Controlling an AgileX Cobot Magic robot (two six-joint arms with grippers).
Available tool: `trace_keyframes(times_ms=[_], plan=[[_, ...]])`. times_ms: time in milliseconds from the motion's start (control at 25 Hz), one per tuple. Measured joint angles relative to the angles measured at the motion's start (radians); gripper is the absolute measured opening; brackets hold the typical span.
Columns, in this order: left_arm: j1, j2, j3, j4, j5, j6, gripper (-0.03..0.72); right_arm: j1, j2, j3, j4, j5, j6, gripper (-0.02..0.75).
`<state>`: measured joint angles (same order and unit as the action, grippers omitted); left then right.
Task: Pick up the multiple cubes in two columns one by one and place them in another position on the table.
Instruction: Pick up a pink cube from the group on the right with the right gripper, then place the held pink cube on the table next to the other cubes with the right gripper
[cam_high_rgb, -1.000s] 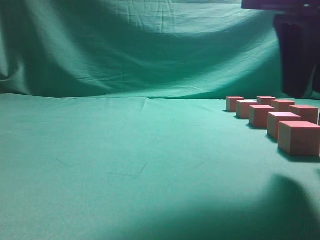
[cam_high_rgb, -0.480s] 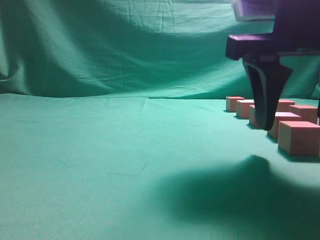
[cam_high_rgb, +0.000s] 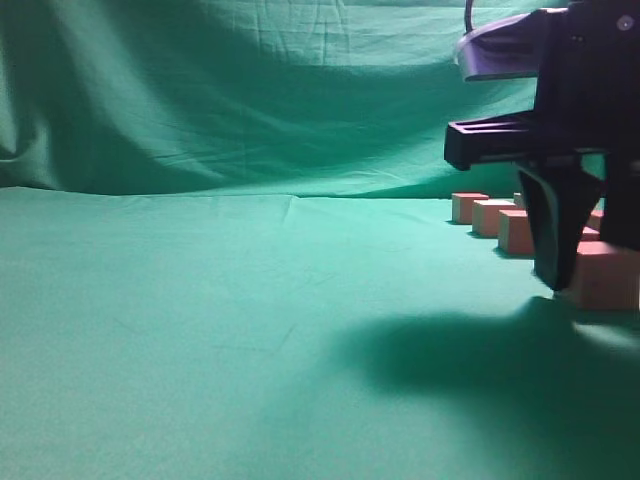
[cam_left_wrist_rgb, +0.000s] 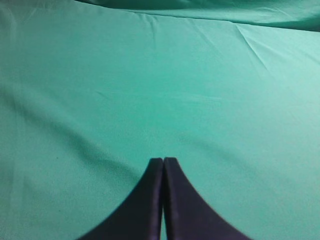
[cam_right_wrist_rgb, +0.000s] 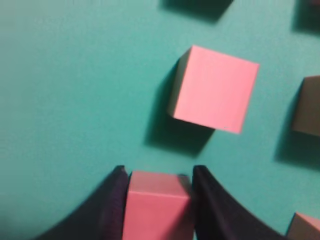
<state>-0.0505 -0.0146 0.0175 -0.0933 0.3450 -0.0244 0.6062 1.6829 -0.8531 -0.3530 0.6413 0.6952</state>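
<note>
Where fingers flank it, cube (cam_right_wrist_rgb: 157, 205) seems pink.

The right arm's black two-fingered gripper (cam_right_wrist_rgb: 159, 200) has a pink cube (cam_right_wrist_rgb: 157, 207) between its fingers, both pads against its sides. Just beyond, a second, slightly turned pink cube (cam_right_wrist_rgb: 214, 89) sits on the green cloth-covered table (cam_right_wrist_rgb: 75, 90). Another cube (cam_right_wrist_rgb: 307, 106) shows at the right edge.

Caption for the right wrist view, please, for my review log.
Right gripper straddles a pink cube on the green cloth; another pink cube lies just beyond.
</note>
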Motion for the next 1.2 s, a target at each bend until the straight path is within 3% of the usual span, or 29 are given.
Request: trace_keyframes(times_ms=[40, 280, 360, 520, 640, 960, 1200], plan=[[0.0, 0.0, 0.0, 0.0, 0.0, 0.0, 0.0, 0.0, 0.0, 0.0, 0.0, -0.007, 0.002, 0.272], [0.0, 0.0, 0.0, 0.0, 0.0, 0.0, 0.0, 0.0, 0.0, -0.01, 0.006, 0.008, 0.006, 0.274], [0.0, 0.0, 0.0, 0.0, 0.0, 0.0, 0.0, 0.0, 0.0, -0.043, 0.066, 0.073, -0.023, 0.274], [0.0, 0.0, 0.0, 0.0, 0.0, 0.0, 0.0, 0.0, 0.0, -0.184, 0.269, 0.243, -0.291, 0.274], [0.0, 0.0, 0.0, 0.0, 0.0, 0.0, 0.0, 0.0, 0.0, -0.326, 0.35, 0.334, -0.509, 0.274], [0.0, 0.0, 0.0, 0.0, 0.0, 0.0, 0.0, 0.0, 0.135, -0.68, 0.26, 0.454, -0.79, 0.274], [0.0, 0.0, 0.0, 0.0, 0.0, 0.0, 0.0, 0.0, 0.3, -0.797, 0.256, 0.465, -0.887, 0.274]])
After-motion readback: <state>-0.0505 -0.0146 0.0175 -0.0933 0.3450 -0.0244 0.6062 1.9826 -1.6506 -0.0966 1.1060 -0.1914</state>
